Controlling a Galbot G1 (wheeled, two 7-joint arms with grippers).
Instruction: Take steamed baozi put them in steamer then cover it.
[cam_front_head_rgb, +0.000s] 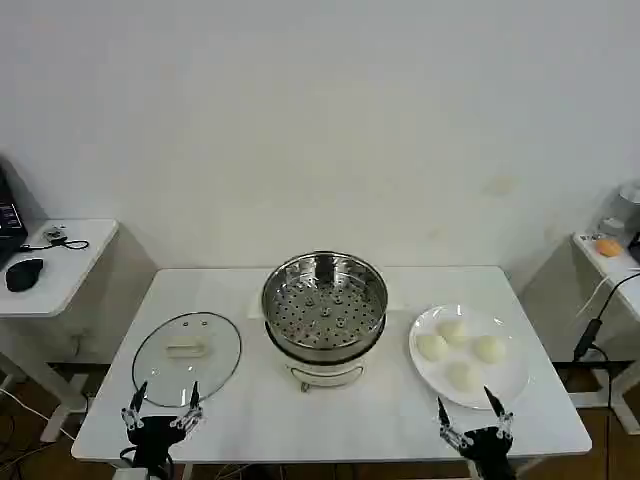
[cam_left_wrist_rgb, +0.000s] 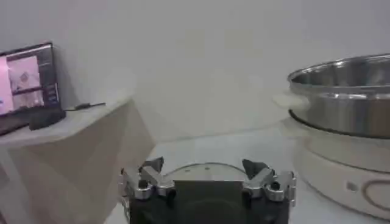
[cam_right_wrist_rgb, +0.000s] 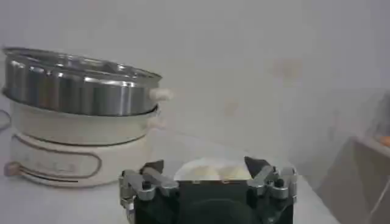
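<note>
The steamer (cam_front_head_rgb: 325, 303) stands mid-table, a shiny steel pot on a white base with its perforated tray bare. Several cream-white baozi (cam_front_head_rgb: 461, 349) lie on a white plate (cam_front_head_rgb: 510, 385) to its right. The glass cover (cam_front_head_rgb: 187, 357) with its cream handle lies flat on the table to the left. My left gripper (cam_front_head_rgb: 162, 401) hovers open at the near edge just before the cover. My right gripper (cam_front_head_rgb: 467, 413) is open at the near edge in front of the plate. In the wrist views the left gripper (cam_left_wrist_rgb: 205, 168) faces the cover (cam_left_wrist_rgb: 201, 169) and steamer (cam_left_wrist_rgb: 341, 94); the right gripper (cam_right_wrist_rgb: 205, 165) faces the baozi (cam_right_wrist_rgb: 207, 169) and steamer (cam_right_wrist_rgb: 79, 85).
A white side table (cam_front_head_rgb: 60, 262) with a mouse and cables stands at the left. Another side table (cam_front_head_rgb: 608, 255) with an orange object and a hanging cable is at the right. A plain wall rises behind the table.
</note>
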